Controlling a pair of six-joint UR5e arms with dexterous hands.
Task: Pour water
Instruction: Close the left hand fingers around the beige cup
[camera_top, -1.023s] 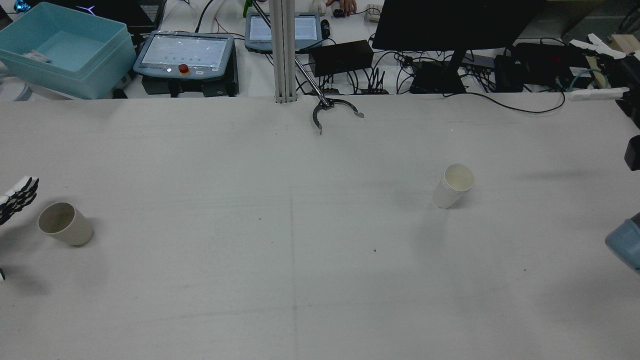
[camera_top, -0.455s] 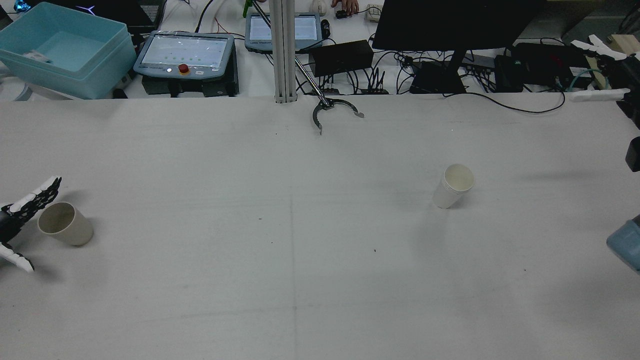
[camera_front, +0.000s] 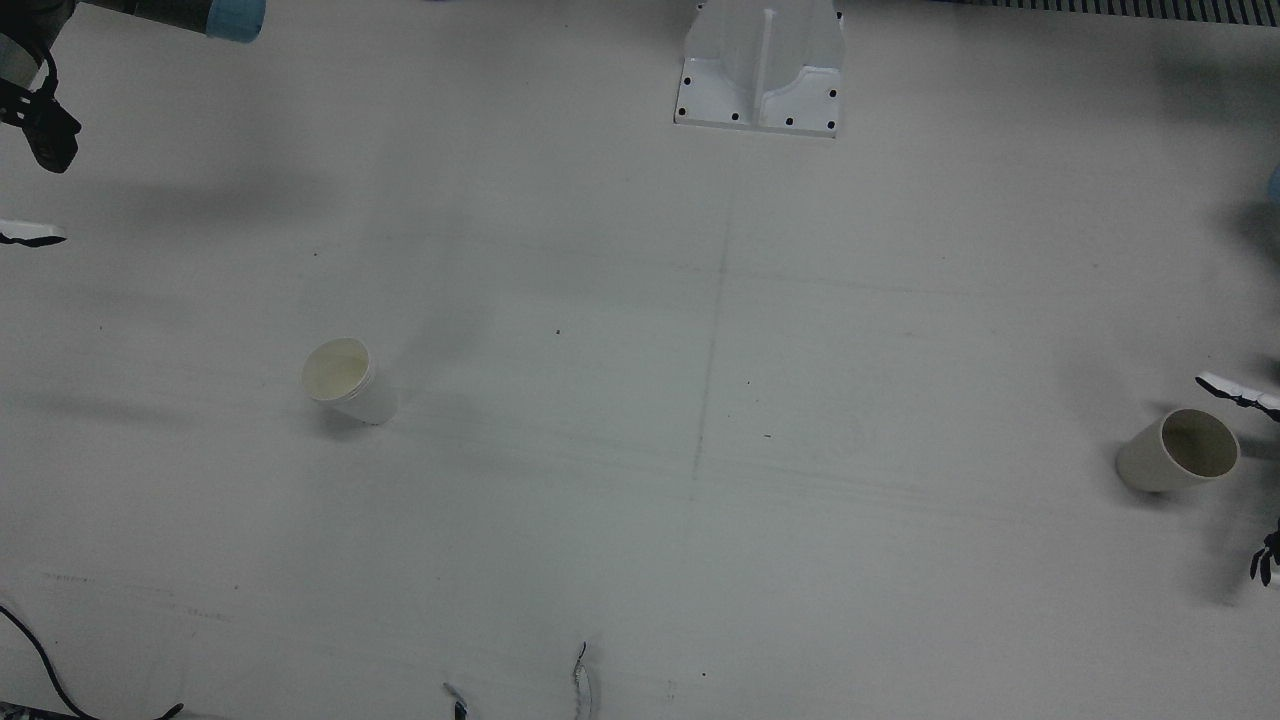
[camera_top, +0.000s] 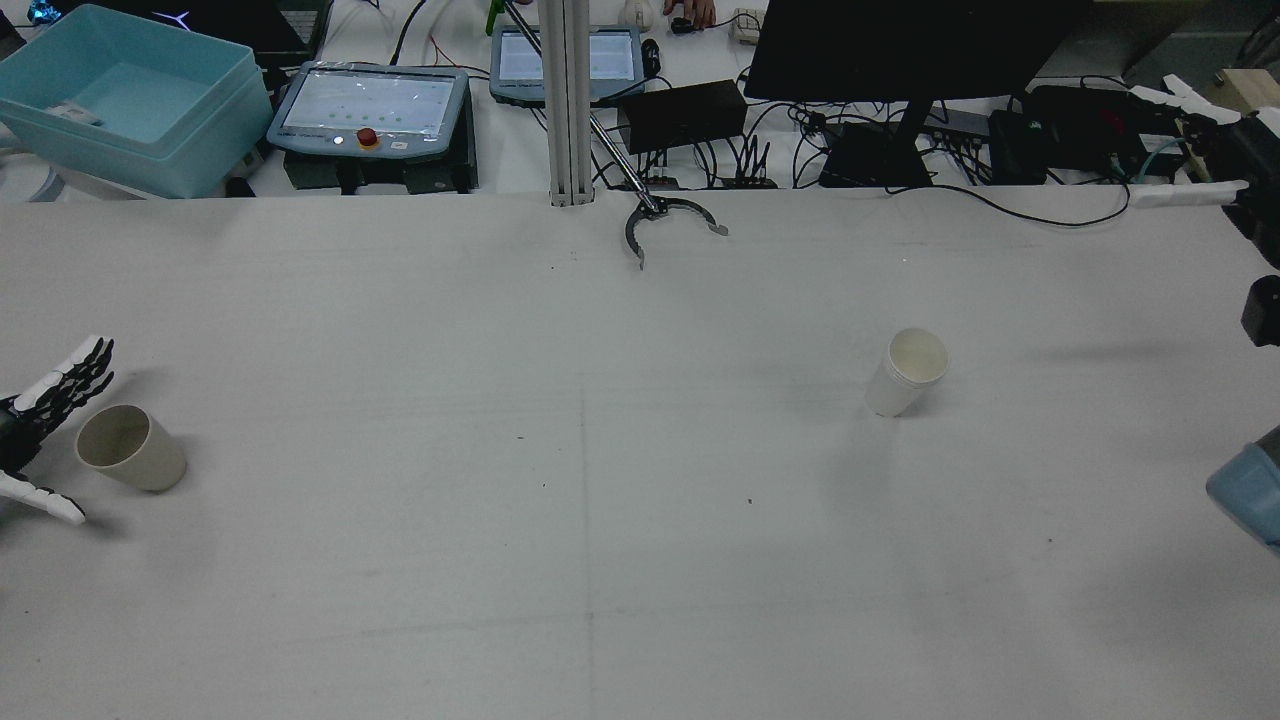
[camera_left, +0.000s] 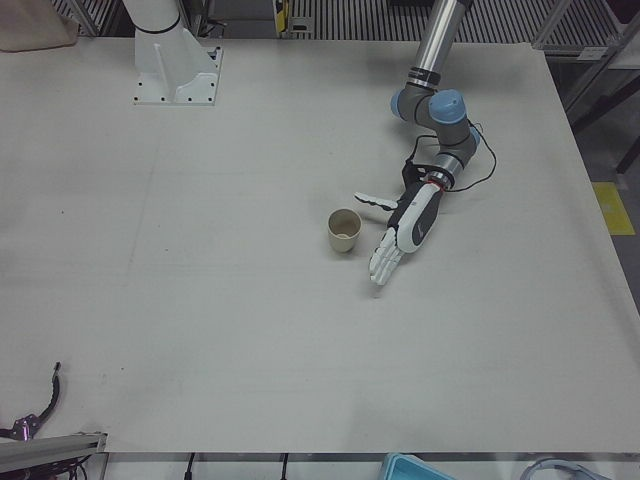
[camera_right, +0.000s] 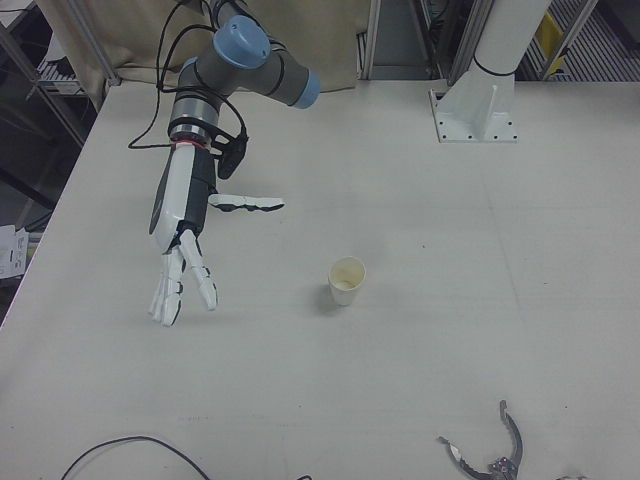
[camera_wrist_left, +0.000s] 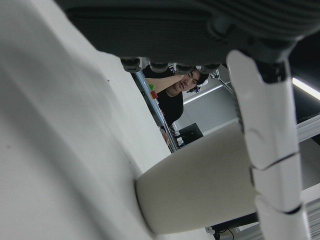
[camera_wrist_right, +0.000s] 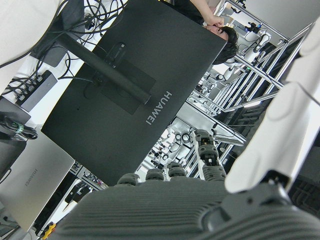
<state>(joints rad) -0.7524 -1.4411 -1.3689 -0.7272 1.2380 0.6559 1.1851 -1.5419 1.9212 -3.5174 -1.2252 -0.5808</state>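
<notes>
A blue bin (camera_top: 125, 95) sits upper left. A black monitor (camera_top: 915, 45) stands behind the worktop (camera_top: 600, 560), upper right.

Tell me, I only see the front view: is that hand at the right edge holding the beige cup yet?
Observer: No. The left-front view shows the left hand open beside the beige cup, with a gap between them.
Operator: And the other hand? I barely see it.
Observer: The right-front view shows the right hand open too, fingers spread and pointing down, well apart from the white cup.
</notes>
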